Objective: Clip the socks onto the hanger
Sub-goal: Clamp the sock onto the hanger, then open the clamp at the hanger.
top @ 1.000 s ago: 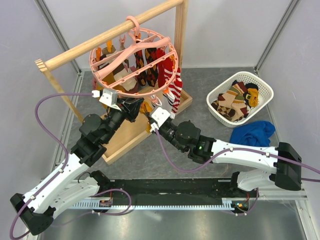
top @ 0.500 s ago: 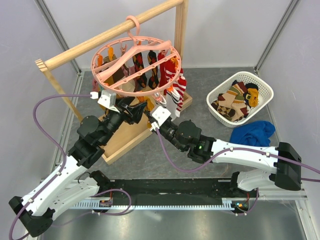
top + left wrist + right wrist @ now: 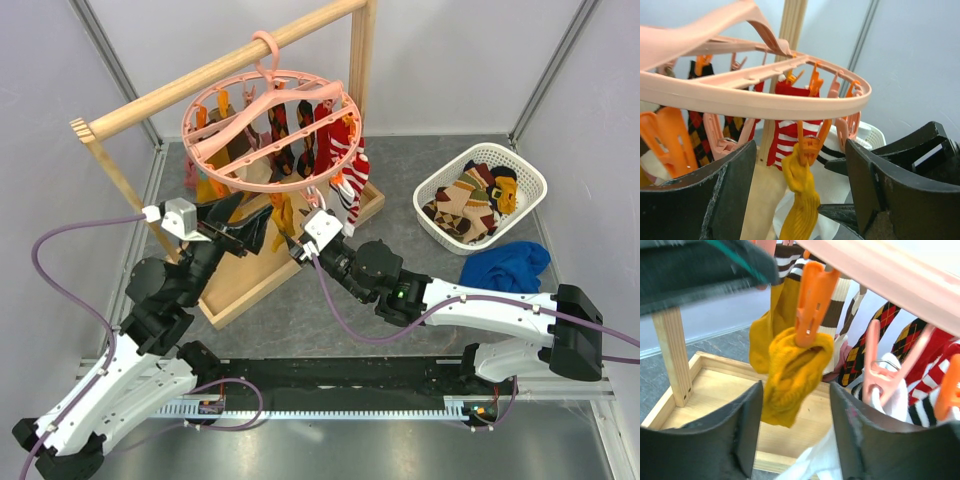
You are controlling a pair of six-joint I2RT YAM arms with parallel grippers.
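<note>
Left gripper [image 3: 262, 228] has backed off left and nearward from under the hanger [image 3: 340, 112]; jaws apart, empty. The mustard sock [image 3: 790, 370] hangs unaided from an orange clip [image 3: 810, 300] on the ring's near edge, so I judge it clipped. Right gripper [image 3: 796, 390], jaws also apart and empty, sits just below, with the sock's toe dangling just beyond its fingertips. More socks wait in the basket [image 3: 436, 184] at right.

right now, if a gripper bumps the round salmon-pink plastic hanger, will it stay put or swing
Probably swings and tilts: the round salmon-pink plastic hanger hangs from the wooden rail by one hook. Likely light, being thin open plastic. The clipped socks should sway too.
</note>
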